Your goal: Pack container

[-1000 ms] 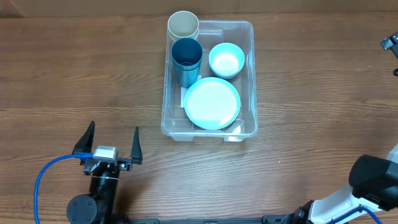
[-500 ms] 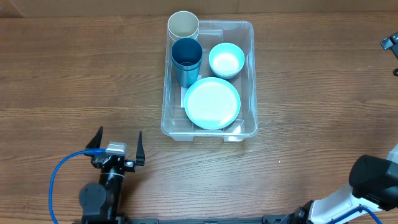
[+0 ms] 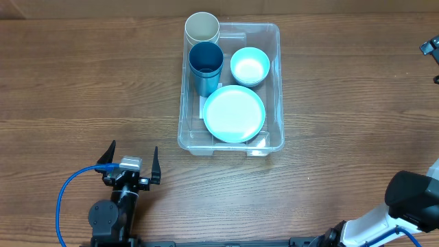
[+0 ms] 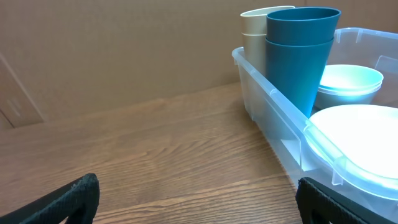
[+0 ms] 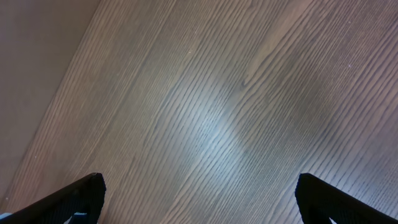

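The left gripper (image 3: 133, 149) hangs low over the table (image 3: 68, 82) with its two dark fingers spread wide and nothing between them. A blue cable (image 3: 68, 189) loops off behind it. The container (image 3: 280, 89) sits ahead of those fingers and off to their right, well apart from them. From the left wrist view, its near long wall runs away past the right-hand fingertip.

Inside it, farthest from the fingers, a cream cup (image 3: 202, 27) stands upright at the corner, just beside a dark teal cup (image 3: 206, 58). A pale blue bowl (image 3: 250, 66) sits to the right of the teal cup. A pale blue plate (image 3: 234, 113) fills the end nearest the fingers (it hides most of the floor there).

The right gripper (image 5: 199, 202) is spread wide too, gripping nothing. Only bare wood grain shows between its fingertips.
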Controlling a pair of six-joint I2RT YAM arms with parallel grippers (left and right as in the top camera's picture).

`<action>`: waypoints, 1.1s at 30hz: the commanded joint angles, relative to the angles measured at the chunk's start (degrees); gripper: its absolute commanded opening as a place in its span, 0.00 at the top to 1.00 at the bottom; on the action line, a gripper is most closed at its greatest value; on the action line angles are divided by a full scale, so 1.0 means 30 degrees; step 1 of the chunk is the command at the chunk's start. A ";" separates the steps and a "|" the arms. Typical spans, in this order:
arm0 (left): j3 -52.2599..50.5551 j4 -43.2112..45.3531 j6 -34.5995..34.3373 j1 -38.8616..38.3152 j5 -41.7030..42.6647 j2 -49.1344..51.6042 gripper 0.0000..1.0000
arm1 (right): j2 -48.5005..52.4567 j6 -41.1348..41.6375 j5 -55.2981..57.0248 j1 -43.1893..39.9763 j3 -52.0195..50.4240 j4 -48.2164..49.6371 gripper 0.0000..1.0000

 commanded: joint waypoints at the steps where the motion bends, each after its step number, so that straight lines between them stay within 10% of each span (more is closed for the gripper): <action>1: -0.0080 0.0007 0.0357 0.0087 0.0357 -0.0204 0.00 | -0.0175 0.0007 0.0182 -0.0036 0.0270 0.0087 0.00; 16: -0.0080 0.0007 0.0357 0.0087 0.0357 -0.0197 0.00 | -0.0036 0.0007 0.0182 0.0357 0.0262 0.0080 0.00; 25: -0.0080 0.0007 0.0357 0.0087 0.0357 -0.0204 0.00 | -0.0080 0.0000 0.0619 0.6980 0.0262 0.0284 0.00; 33: -0.0080 0.0007 0.0357 0.0087 0.0357 -0.0197 0.00 | -0.1858 -0.0423 0.0889 0.9726 -0.0991 0.9734 0.00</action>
